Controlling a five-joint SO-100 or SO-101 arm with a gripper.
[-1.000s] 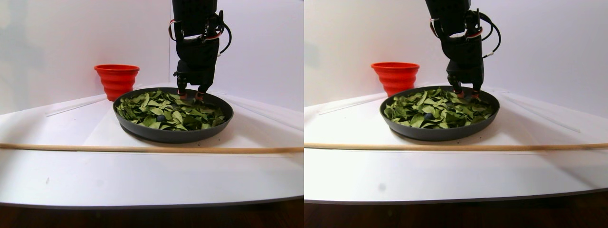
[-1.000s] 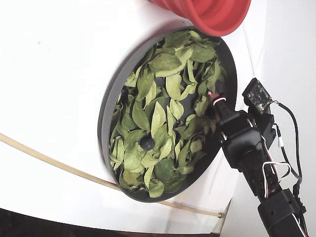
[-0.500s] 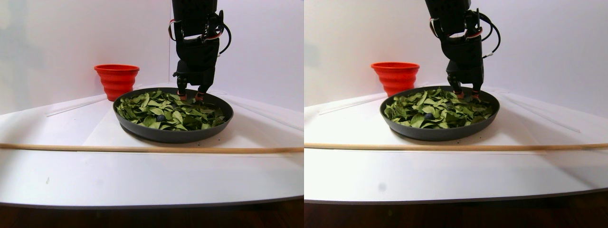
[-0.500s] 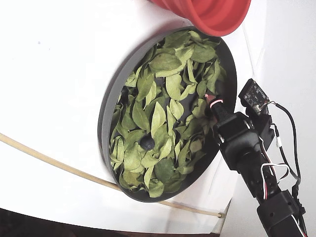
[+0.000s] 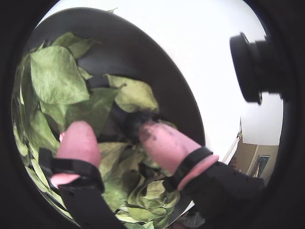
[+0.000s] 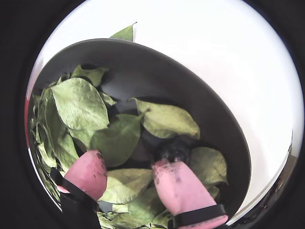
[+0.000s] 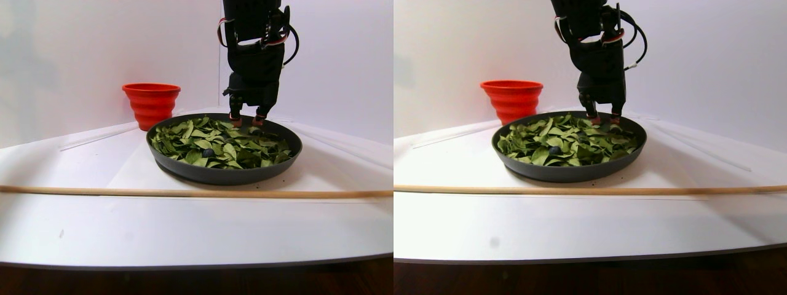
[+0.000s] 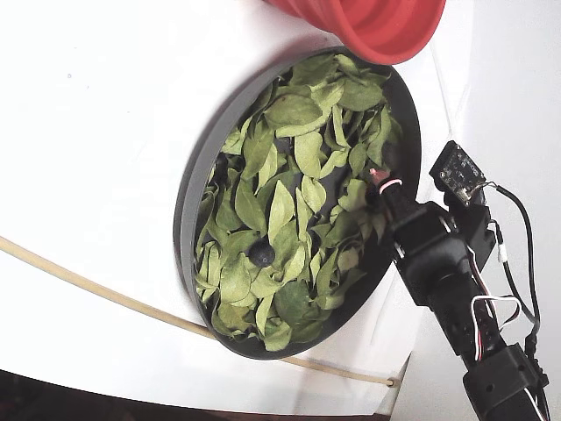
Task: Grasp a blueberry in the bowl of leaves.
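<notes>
Both wrist views show the black gripper (image 6: 128,169) with pink fingertips (image 5: 78,138) spread apart among the leaves, grasping nothing. A small dark round blueberry (image 6: 175,150) sits just beyond the right fingertip, touching it, near the far rim of the wide shallow dark-grey dish of green leaves (image 6: 224,124). Another blueberry (image 8: 261,254) lies mid-dish in the fixed view. Left of the dish in the stereo pair stands a red-orange ribbed bowl (image 7: 151,101).
</notes>
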